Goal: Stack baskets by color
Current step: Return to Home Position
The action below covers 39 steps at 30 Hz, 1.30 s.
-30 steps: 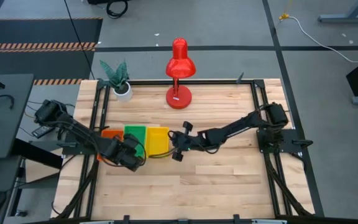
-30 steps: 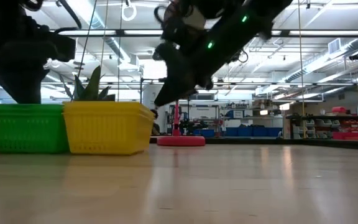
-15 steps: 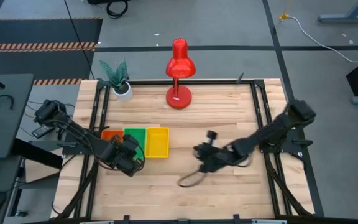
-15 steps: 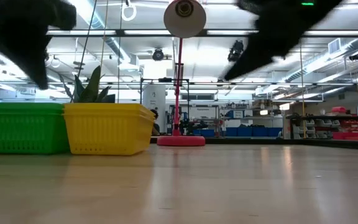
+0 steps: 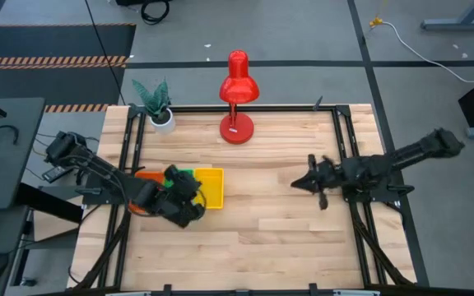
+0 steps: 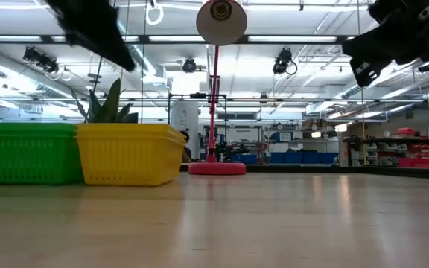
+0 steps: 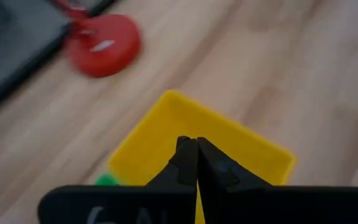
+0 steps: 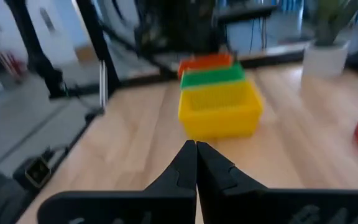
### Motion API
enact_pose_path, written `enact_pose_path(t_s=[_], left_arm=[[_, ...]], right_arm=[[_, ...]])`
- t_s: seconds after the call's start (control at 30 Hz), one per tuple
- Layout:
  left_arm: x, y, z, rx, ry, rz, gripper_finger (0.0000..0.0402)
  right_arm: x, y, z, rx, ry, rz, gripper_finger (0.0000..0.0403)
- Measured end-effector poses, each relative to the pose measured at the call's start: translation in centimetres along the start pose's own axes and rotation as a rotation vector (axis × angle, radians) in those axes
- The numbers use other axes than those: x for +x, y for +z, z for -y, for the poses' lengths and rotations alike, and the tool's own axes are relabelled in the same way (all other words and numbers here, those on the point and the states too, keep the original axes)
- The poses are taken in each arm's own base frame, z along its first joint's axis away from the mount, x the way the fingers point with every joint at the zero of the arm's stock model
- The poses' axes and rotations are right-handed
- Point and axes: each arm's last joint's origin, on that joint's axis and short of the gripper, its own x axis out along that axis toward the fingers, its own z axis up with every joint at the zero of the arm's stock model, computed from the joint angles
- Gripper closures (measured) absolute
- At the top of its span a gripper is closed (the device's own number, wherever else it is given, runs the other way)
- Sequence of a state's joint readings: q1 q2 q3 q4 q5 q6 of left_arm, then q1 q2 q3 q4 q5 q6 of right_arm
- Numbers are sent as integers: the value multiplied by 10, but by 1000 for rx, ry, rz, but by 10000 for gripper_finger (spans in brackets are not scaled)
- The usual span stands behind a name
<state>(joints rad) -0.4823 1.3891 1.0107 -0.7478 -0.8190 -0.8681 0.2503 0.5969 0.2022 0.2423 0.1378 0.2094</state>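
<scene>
Three basket stacks stand side by side on the table's left half, bottoms on the wood: orange [image 5: 142, 175], green [image 6: 28, 152] and yellow [image 5: 212, 187]. My left gripper [image 5: 194, 187] hovers shut above the green and yellow baskets, clear of their rims; in its wrist view the shut tips [image 7: 196, 149] point down at the yellow basket [image 7: 241, 155]. My right gripper [image 5: 296, 183] is shut and near level at the table's right side, facing the baskets' row [image 8: 219, 109] from a distance.
A red desk lamp [image 5: 238, 103] stands at the far edge's middle, and a small potted plant [image 5: 158, 105] at the far left corner. Black frame rails [image 5: 346, 148] run along both sides. Bare wood [image 5: 253, 230] lies between the baskets and my right gripper.
My right gripper has drawn back fast from beside the yellow basket toward the table's right edge and tipped up to near level. My left gripper has risen over the baskets and rolled about. The baskets have stayed in place.
</scene>
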Motion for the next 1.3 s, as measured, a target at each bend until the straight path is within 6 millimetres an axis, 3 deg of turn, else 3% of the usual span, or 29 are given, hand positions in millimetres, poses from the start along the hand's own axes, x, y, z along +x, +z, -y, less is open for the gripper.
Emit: enact_pose_path(t_s=[0.13,0.27,0.47,0.63,0.93,1.3], left_arm=[[36,7,-10,-18,-190,35,399],[63,13,-46,-76,-354,159,400],[53,-5,-121,-161,-444,312,399],[32,-36,-156,-184,-570,507,399],[19,-89,-169,-149,-641,713,398],[21,-105,-171,-65,-582,671,399]], right_arm=[[-18,-5,11,-21,52,91,401],[-30,-11,15,-29,108,168,402],[-35,-29,19,-23,106,183,401],[-38,-30,20,-16,82,194,400],[-40,-28,19,-8,82,221,399],[-42,-30,25,24,-113,228,399]])
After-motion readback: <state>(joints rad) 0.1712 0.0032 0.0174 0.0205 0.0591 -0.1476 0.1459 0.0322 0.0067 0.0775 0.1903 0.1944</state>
